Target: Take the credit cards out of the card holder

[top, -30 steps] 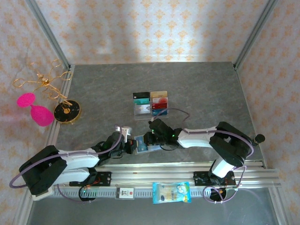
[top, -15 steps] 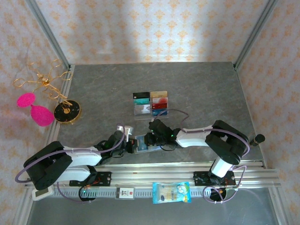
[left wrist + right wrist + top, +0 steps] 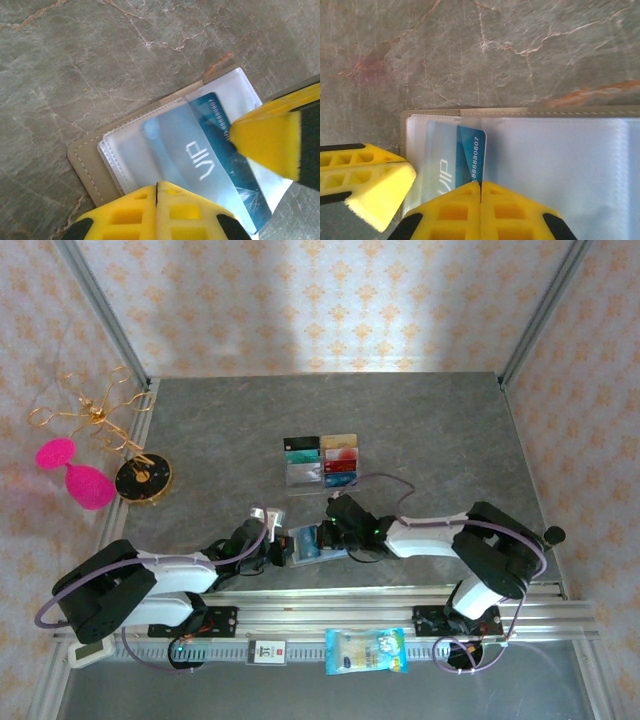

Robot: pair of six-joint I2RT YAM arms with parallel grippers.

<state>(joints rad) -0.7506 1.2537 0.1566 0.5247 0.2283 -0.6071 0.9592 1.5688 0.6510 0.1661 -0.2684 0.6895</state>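
The card holder point(image 3: 303, 545) lies open on the grey table between my two grippers, its tan edge point(image 3: 87, 160) and clear pockets point(image 3: 560, 165) facing up. A blue credit card point(image 3: 235, 185) marked VIP sticks partly out of a pocket, its numbered end point(image 3: 470, 150) bare. My left gripper point(image 3: 157, 186) is shut, its tips pressing on the holder's pocket point(image 3: 278, 545). My right gripper point(image 3: 480, 186) is shut too, its tips resting on the bare end of the blue card point(image 3: 333, 537). One right finger point(image 3: 265, 140) reaches in from the right in the left wrist view.
A clear acrylic tray point(image 3: 303, 478) with several cards point(image 3: 340, 450) stands behind the holder. At the far left are a gold wire stand point(image 3: 85, 415), pink pieces point(image 3: 80, 480) and a black disc point(image 3: 142, 478). A snack packet point(image 3: 366, 650) lies on the front rail.
My right gripper has closed and shifted slightly right. The card holder has turned a little, with more of the blue card showing. The left gripper has barely moved.
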